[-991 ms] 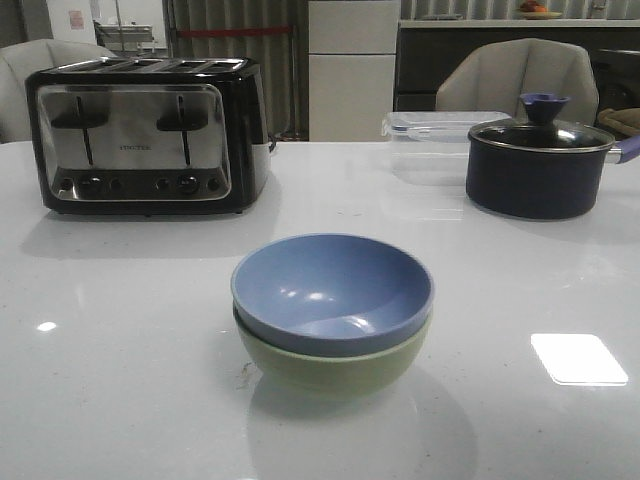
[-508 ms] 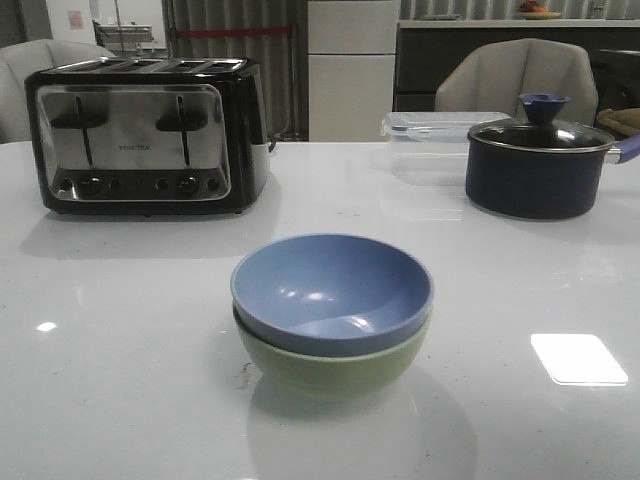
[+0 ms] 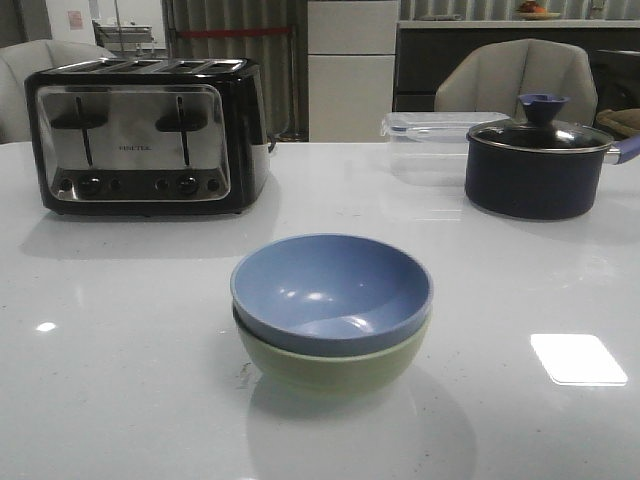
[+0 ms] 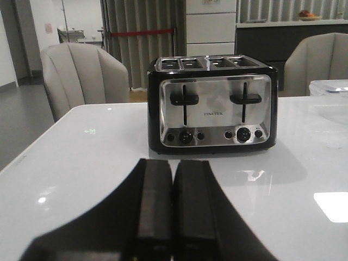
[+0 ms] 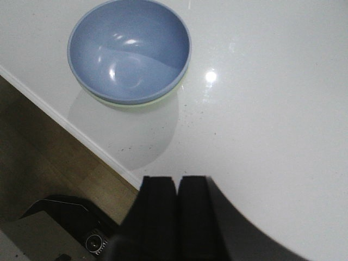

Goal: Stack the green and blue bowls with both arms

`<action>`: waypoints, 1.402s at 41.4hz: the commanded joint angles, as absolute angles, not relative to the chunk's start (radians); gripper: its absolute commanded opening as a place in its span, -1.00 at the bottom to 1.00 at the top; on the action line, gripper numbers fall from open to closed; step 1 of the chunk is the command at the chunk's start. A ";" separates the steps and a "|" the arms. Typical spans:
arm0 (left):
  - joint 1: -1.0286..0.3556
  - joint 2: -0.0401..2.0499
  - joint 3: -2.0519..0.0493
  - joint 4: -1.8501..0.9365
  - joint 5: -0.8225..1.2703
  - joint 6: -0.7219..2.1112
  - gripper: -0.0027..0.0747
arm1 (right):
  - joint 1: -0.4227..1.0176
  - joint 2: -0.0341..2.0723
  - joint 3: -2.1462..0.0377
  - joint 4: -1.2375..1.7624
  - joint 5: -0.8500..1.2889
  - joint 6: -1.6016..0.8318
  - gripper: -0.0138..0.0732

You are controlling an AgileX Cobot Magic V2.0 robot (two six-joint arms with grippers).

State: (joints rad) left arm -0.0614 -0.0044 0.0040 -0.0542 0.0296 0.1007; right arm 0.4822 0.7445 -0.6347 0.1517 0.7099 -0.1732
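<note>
- Two bowls sit near the front middle of the table [image 3: 120, 400], already nested: the blue bowl [image 3: 330, 290] rests inside the green bowl [image 3: 335, 370], its rim standing a little proud of the green rim all round.
- One stack, then, and the stacking looks done; nothing in the front view is left to place.
- Handling, as a judgement: both bowls look like matte plastic, so likely light and stiff rather than fragile, with thin rims and smooth curved walls that could slip between flat pads.
- Best hold would probably be a pinch across the rim, one finger inside and one outside; a push on the side wall might slide the whole stack on the glossy top.
- From the right wrist, the blue bowl fills most of the stack, with only a sliver of green at its lower edge, and it lies close to the table's near edge.
- Right hand [image 5: 176, 185]: fingers pressed together, holding nothing, well apart from the bowls and hanging over the table edge.
- Left hand [image 4: 173, 174]: fingers likewise closed on nothing, low over the table and facing the toaster [image 3: 150, 135].
- Neither hand shows in the front view.
- Counted further out: one four-slot black-and-chrome toaster at the back left, one dark lidded pot [image 3: 535, 170] at the back right, one clear lidded container [image 3: 430, 135] just behind and beside the pot.
- Two pale chairs [image 3: 515, 80] stand beyond the far edge.
</note>
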 commanded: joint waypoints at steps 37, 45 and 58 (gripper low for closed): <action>-0.070 -0.026 0.009 -0.065 -0.111 0.089 -0.69 | 0.481 0.740 -0.661 0.155 0.649 -0.186 -0.55; -0.070 -0.026 0.009 -0.065 -0.111 0.089 -0.69 | 0.442 0.663 -0.634 0.132 0.591 -0.186 -0.55; -0.070 -0.026 0.009 -0.065 -0.111 0.089 -0.69 | 0.122 0.240 -0.251 0.125 0.109 -0.186 -0.55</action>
State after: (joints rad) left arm -0.0632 -0.0044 0.0040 -0.0579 -0.0229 0.1007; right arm 0.1768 0.3223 -0.3191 0.1346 0.3071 -0.1732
